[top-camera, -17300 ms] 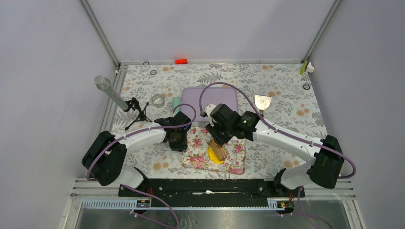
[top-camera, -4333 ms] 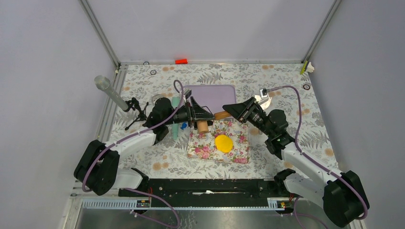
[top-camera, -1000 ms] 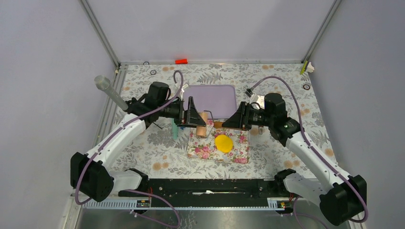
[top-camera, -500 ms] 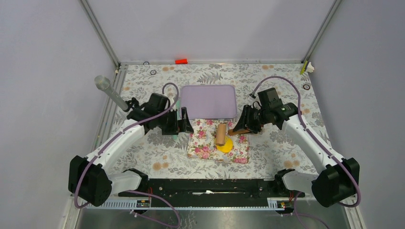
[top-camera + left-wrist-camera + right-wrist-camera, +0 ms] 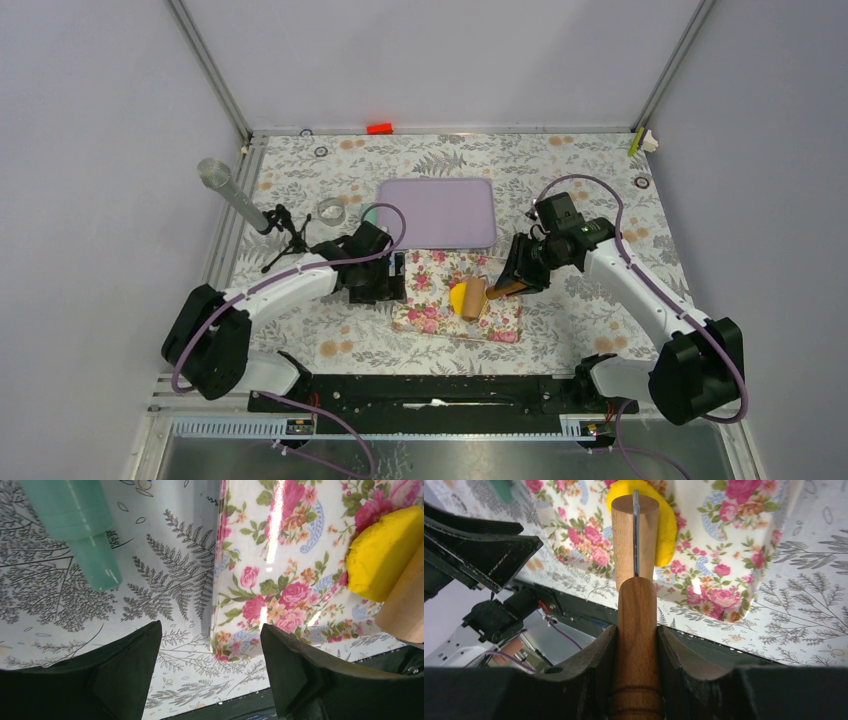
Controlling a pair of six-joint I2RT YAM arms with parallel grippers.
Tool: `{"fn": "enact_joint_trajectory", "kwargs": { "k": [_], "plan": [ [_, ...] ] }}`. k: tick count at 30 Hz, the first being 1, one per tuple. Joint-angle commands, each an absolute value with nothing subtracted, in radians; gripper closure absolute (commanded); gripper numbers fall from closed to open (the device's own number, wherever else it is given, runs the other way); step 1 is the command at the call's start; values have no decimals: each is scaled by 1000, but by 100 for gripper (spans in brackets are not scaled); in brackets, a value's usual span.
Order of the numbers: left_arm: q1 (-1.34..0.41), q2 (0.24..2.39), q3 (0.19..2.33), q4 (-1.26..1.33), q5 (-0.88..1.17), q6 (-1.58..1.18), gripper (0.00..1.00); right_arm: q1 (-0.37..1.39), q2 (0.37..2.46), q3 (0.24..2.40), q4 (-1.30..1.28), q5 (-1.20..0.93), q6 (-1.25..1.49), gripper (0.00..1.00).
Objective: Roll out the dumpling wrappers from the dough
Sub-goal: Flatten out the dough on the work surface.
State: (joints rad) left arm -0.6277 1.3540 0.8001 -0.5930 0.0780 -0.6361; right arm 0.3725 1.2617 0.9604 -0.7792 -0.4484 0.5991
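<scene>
sitting on floral board (image 5: pixel 425 300): dough (image 5: pixel 456 296) under roller (image 5: pixel 474 298)

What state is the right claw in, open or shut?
Shut: the right claw clamps the rolling pin by its handle, fingers pressed against both sides.

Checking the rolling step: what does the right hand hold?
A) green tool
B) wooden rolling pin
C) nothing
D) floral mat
B: the right hand is shut around the handle of the rolling pin, whose roller lies against the yellow dough.
</scene>
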Motion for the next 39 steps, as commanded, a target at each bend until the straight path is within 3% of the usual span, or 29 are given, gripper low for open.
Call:
{"fn": "enact_joint_trajectory", "kwargs": {
  "k": [1, 15, 25, 34, 39],
  "plan": [
    [-671, 1393, 798, -498, 4, -682, 21, 359, 1216, 950, -769, -378, 649, 100],
    [-681, 1505, 776, -445, 10, -687, 22, 359, 1167, 756, -749, -183, 734, 100],
    [-681, 1493, 765, -453, 3, -693, 22, 361, 1115, 821, -861, 44, 707, 100],
    [-681, 1518, 785, -457, 9, -692, 24, 365, 1110, 761, -834, -31, 714, 100],
    [-684, 1523, 769, -443, 12, -695, 33, 369, 1114, 736, -801, -36, 724, 100]
  ]
}}
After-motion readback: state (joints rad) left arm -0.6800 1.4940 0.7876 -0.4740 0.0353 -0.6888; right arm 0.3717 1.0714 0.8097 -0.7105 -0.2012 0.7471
